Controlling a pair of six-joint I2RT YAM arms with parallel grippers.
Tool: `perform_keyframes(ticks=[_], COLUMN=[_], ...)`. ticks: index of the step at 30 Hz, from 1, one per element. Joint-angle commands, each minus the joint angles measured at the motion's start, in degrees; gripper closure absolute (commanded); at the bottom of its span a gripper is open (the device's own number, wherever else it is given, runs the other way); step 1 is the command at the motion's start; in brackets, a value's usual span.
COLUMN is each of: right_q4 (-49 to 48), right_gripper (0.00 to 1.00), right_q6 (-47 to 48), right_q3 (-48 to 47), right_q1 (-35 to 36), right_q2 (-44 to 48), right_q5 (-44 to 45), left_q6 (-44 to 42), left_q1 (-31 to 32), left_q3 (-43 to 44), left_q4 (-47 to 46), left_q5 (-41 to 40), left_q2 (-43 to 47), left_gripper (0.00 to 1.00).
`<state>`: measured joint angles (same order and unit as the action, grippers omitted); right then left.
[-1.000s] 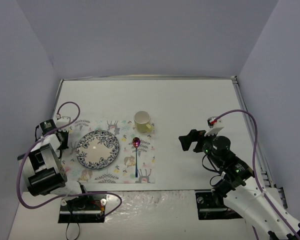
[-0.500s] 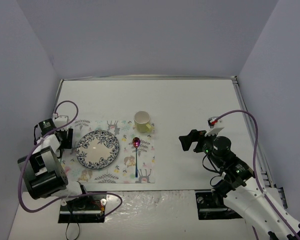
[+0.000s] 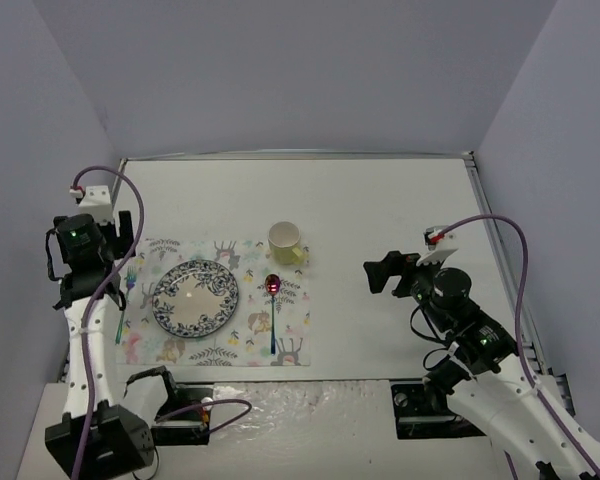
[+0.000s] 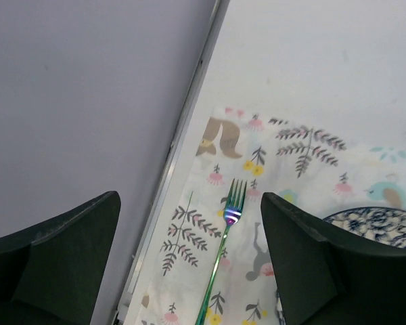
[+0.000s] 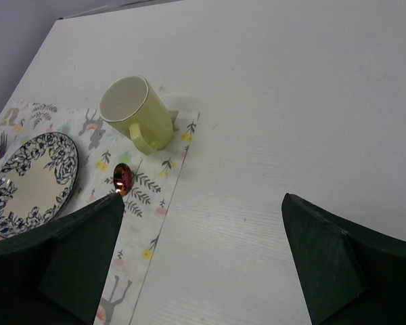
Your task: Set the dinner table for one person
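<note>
Left gripper (image 4: 189, 203) has risen, jaws wide, fork (image 4: 223, 271) lying free below.
One placemat (image 3: 295, 300), plate (image 3: 195, 298), mug (image 3: 285, 242), spoon (image 3: 273, 318), fork; right gripper (image 5: 203, 200) wide, empty; tines clear only from left wrist.

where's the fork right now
In the top view the fork lies on the left strip of the placemat, just left of the plate, near the table's left edge.
</note>
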<state>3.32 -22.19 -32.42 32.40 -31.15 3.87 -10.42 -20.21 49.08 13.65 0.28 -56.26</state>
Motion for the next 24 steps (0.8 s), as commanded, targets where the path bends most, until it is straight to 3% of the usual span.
perform_keyframes(ticks=[1, 8, 13, 24], right_q4=[-0.70, 2.06, 3.93, 5.56], right_gripper=[0.00, 0.00, 0.00, 0.00], right_q6=[3.36, 6.92, 10.42, 17.67], right_q3=[-7.04, -14.03, -18.16, -22.79], right_q1=[0.38, 0.38, 0.38, 0.38], right_q2=[-1.32, -1.15, 1.47, 9.13], right_q5=[7.03, 13.29, 18.65, 23.86], left_q6=[6.20, 11.83, 14.84, 18.44], left_q1=[7.63, 18.05, 25.75, 30.59], left_q3=[9.47, 17.56, 22.97, 25.28], left_q4=[6.89, 16.69, 24.49, 35.41], left_q5=[-5.77, -8.47, -12.08, -16.66], left_q2=[8.74, 17.00, 23.06, 33.16], left_gripper=[0.17, 0.03, 0.03, 0.03])
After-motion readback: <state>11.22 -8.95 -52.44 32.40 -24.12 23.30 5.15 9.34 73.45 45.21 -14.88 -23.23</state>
